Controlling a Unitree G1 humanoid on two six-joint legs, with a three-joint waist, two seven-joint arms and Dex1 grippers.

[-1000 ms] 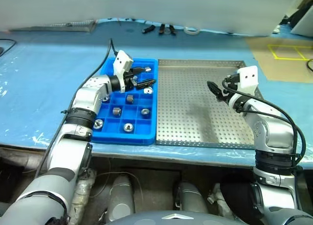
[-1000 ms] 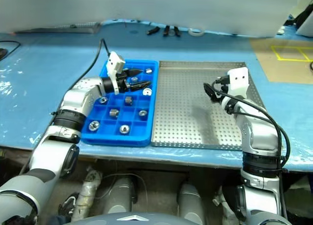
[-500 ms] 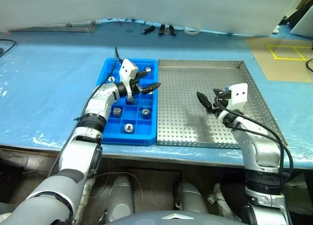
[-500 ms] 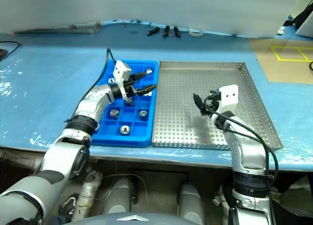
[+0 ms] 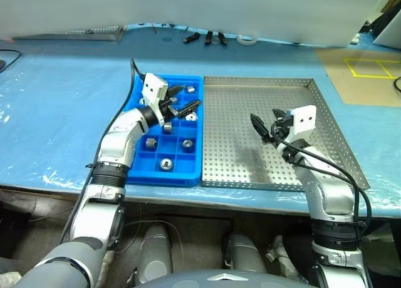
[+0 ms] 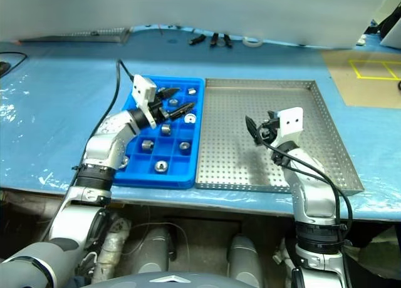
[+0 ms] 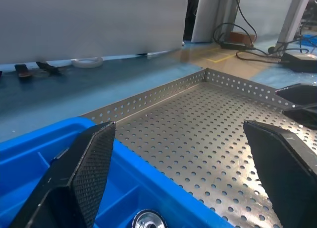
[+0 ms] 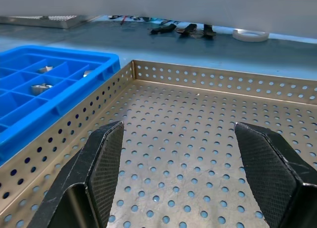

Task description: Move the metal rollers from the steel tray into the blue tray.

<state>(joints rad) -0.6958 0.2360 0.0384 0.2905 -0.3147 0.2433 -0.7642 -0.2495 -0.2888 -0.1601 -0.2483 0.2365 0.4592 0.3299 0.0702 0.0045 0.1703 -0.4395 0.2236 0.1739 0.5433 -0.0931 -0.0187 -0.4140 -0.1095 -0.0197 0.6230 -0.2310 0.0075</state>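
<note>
Over the blue tray [image 5: 139,169] holding metal rollers [image 5: 165,164], left gripper [image 5: 186,96] jaws spread empty, right gripper [image 5: 259,126] jaws apart above steel tray [image 5: 232,144], blue bench [image 5: 56,106]

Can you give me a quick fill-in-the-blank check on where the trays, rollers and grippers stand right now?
1. The metal rollers sit in the compartments of the ____ tray.
2. The left gripper hangs over the blue tray with its fingers ____.
3. The right gripper is above the ____ tray, holding nothing.
4. The steel tray stands on the blue tray's ____ side, their rims side by side.

Missing words: blue; open; steel; right
</note>
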